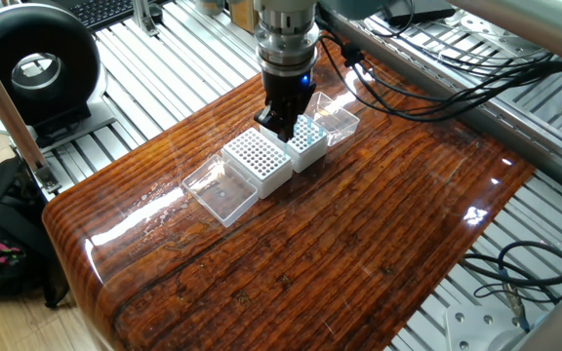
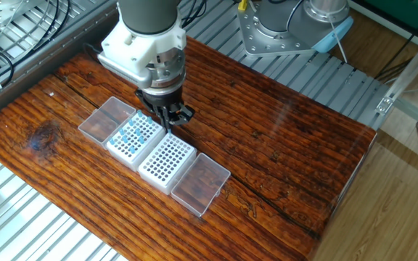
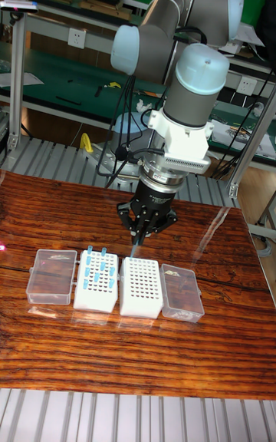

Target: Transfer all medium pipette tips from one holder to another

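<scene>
The claw hangs fingers-down above the empty holder, clamped on one of the medium pipette tips, apparently aligning it over a hole.

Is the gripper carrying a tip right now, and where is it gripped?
Yes, it seems: the gripper pinches one of the medium pipette tips by its upper end; the thin end hangs just above the second holder.
</scene>
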Controlling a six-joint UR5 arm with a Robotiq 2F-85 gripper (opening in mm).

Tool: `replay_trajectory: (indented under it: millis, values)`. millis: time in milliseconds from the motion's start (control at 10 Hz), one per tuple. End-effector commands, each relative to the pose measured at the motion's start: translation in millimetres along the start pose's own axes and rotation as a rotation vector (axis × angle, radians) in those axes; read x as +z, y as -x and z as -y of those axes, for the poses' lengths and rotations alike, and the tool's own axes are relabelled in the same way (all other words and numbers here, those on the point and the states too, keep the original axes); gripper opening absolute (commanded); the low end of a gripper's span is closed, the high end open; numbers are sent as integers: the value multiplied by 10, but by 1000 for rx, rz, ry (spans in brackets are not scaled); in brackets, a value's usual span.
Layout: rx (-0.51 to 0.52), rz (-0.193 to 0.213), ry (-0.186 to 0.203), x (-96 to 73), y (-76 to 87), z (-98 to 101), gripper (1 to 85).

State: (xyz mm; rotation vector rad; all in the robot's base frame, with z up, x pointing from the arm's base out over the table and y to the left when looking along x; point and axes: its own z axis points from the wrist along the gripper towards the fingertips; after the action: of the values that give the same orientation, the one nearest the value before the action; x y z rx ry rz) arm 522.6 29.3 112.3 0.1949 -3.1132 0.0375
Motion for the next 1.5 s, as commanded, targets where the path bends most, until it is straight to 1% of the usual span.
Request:
replay_trajectory:
  millis: [0, 100, 200, 300, 700, 1200, 1400]
  values:
    - [-7, 4, 6, -6, 13, -8, 30]
    - [-17, 6, 9, -4, 18, -15, 60]
    - [-26, 10, 10, -2, 27, -18, 150]
    - [-26, 10, 16, 0, 30, -34, 160]
    - [-29, 10, 11, 20, 34, -21, 163]
    - [-40, 11, 19, 28, 39, -41, 250]
    - [-43, 10, 20, 13, 49, -34, 257]
